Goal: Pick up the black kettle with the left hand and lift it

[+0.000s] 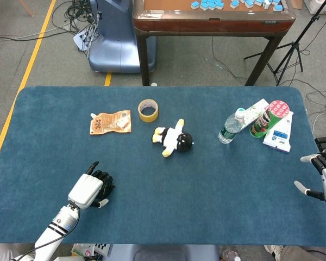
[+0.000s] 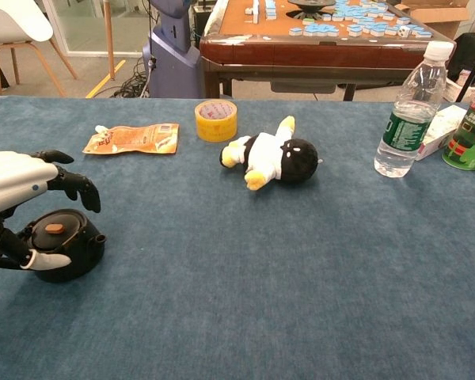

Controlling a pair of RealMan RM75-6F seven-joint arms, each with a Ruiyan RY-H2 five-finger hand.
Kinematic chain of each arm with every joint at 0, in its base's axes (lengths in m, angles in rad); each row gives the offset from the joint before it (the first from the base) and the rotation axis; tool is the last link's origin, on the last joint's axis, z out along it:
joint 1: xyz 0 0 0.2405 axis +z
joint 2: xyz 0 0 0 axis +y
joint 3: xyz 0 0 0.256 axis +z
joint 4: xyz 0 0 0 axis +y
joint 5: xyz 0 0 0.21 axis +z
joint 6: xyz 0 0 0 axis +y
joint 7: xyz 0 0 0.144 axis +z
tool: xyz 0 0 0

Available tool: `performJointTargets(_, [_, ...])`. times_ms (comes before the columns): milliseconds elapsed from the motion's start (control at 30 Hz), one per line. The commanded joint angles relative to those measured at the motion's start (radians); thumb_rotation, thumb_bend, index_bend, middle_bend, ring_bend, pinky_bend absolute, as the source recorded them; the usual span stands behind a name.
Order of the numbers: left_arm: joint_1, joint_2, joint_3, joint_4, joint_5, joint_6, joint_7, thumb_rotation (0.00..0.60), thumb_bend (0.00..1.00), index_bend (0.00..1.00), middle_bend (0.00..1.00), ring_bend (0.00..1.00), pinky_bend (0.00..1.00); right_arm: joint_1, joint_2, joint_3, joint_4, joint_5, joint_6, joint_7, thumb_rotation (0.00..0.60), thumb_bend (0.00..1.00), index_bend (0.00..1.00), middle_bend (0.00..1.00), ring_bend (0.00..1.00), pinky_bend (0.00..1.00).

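The black kettle (image 2: 66,247), squat with an orange dot on its lid, stands on the blue table near the front left corner. My left hand (image 2: 25,188) arches over it, with the dark fingers (image 2: 77,188) curved above the lid and apart from it. Its thumb lies low against the kettle's handle on the left side. In the head view the left hand (image 1: 89,187) covers most of the kettle (image 1: 107,181). My right hand (image 1: 323,177) hangs at the table's right edge with fingers spread and nothing in it.
A plush penguin (image 1: 174,140) lies mid-table, with a yellow tape roll (image 1: 148,110) and an orange pouch (image 1: 110,122) behind the kettle. A water bottle (image 1: 230,128), a green can (image 1: 269,118) and white boxes (image 1: 279,134) crowd the far right.
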State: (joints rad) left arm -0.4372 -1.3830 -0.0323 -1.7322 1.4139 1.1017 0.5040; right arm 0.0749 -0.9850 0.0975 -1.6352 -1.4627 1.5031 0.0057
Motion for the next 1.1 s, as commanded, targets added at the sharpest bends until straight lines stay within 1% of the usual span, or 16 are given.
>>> performJointTargets(33, [-0.002,0.010,0.006,0.004,-0.012,0.000,0.019,0.527,0.17,0.31,0.32,0.27,0.02,-0.001,0.000,0.000,0.000,0.000,0.000,0.000,0.600,0.15,0.35,0.36,0.23,0.22])
performJointTargets(267, [-0.005,0.018,0.003,0.029,-0.039,0.012,0.065,0.545,0.17,0.31,0.32,0.27,0.02,-0.004,-0.001,-0.001,-0.004,0.000,0.002,-0.004,0.600,0.15,0.35,0.36,0.23,0.22])
performJointTargets(400, [-0.005,0.021,-0.006,0.029,-0.047,0.026,0.059,0.546,0.17,0.31,0.32,0.27,0.02,-0.007,-0.001,-0.001,-0.006,0.000,0.004,-0.007,0.600,0.15,0.35,0.36,0.23,0.22])
performJointTargets(500, [-0.007,0.035,-0.007,0.010,-0.046,0.023,0.024,0.548,0.17,0.31,0.32,0.27,0.02,-0.009,-0.001,-0.001,-0.008,-0.002,0.007,-0.008,0.600,0.15,0.35,0.36,0.23,0.22])
performJointTargets(567, [-0.009,0.055,0.001,-0.001,-0.022,0.021,-0.015,0.536,0.17,0.31,0.32,0.27,0.02,-0.010,0.000,-0.002,-0.009,-0.002,0.007,-0.008,0.600,0.15,0.35,0.36,0.23,0.22])
performJointTargets(600, [-0.007,0.061,0.005,-0.003,-0.007,0.027,-0.032,0.510,0.17,0.31,0.32,0.27,0.02,-0.010,0.000,-0.002,-0.009,-0.002,0.007,-0.008,0.600,0.15,0.35,0.36,0.23,0.22])
performJointTargets(667, [-0.003,0.071,0.013,0.001,0.024,0.041,-0.062,0.429,0.17,0.31,0.32,0.27,0.02,-0.011,0.000,-0.003,-0.009,-0.003,0.008,-0.008,0.600,0.15,0.35,0.36,0.23,0.22])
performJointTargets(700, [0.000,0.077,0.019,0.005,0.041,0.048,-0.078,0.379,0.17,0.31,0.32,0.27,0.02,-0.012,0.000,-0.003,-0.008,-0.004,0.009,-0.007,0.600,0.15,0.35,0.36,0.23,0.22])
performJointTargets(733, [0.001,0.082,0.024,0.007,0.054,0.051,-0.092,0.348,0.17,0.32,0.32,0.27,0.02,-0.012,-0.001,-0.003,-0.008,-0.004,0.009,-0.007,0.600,0.15,0.35,0.36,0.23,0.22])
performJointTargets(767, [0.001,0.086,0.029,0.010,0.067,0.053,-0.106,0.332,0.17,0.32,0.32,0.27,0.02,-0.012,-0.001,-0.003,-0.008,-0.004,0.009,-0.007,0.600,0.15,0.35,0.36,0.23,0.22])
performJointTargets(867, [0.003,0.105,0.048,0.020,0.101,0.056,-0.124,0.242,0.17,0.33,0.32,0.27,0.02,-0.014,-0.001,-0.004,-0.009,-0.006,0.010,-0.007,0.600,0.15,0.35,0.36,0.23,0.22])
performJointTargets(933, [0.005,0.113,0.055,0.020,0.105,0.054,-0.127,0.220,0.17,0.34,0.32,0.27,0.02,-0.015,0.000,-0.004,-0.010,-0.006,0.011,-0.007,0.600,0.15,0.35,0.36,0.23,0.22])
performJointTargets(1100, [0.014,0.123,0.064,0.021,0.108,0.059,-0.133,0.211,0.17,0.37,0.36,0.28,0.02,-0.017,-0.001,-0.006,-0.014,-0.008,0.011,-0.010,0.600,0.15,0.35,0.36,0.23,0.22])
